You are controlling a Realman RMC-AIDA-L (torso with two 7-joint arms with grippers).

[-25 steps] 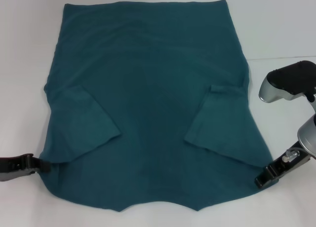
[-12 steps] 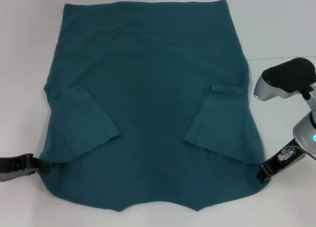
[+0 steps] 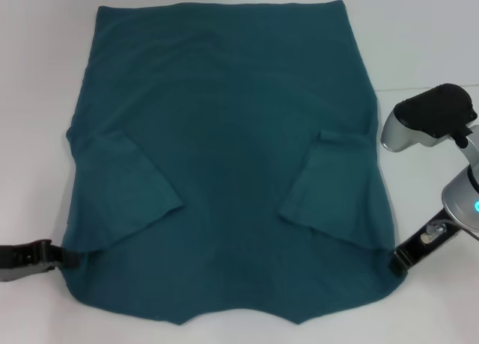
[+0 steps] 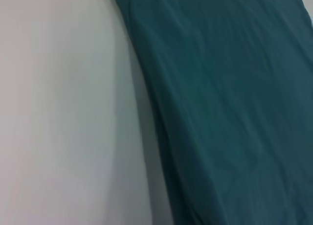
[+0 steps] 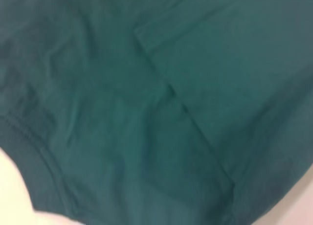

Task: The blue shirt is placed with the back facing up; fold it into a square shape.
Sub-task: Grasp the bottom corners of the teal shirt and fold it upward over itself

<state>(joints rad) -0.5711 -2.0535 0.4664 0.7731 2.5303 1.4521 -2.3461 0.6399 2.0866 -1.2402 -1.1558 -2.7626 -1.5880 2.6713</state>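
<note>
The blue shirt (image 3: 224, 149) lies flat on the white table, plain side up, with both sleeves folded inward and the collar notch at the near edge. My left gripper (image 3: 61, 256) is low at the shirt's near left corner and is shut on the cloth edge. My right gripper (image 3: 395, 265) rests at the shirt's near right corner, touching its edge. The left wrist view shows the shirt's side edge (image 4: 230, 102) next to bare table. The right wrist view is filled with cloth and a folded sleeve (image 5: 230, 73).
The white table (image 3: 37, 75) surrounds the shirt on all sides. My right arm's silver and black joints (image 3: 434, 120) stand over the table just right of the shirt. A faint seam line (image 3: 426, 87) crosses the table at the right.
My right gripper has risen slightly at the shirt's near right corner. My left gripper has shifted slightly nearer, and the shirt's near left edge moved with it.
</note>
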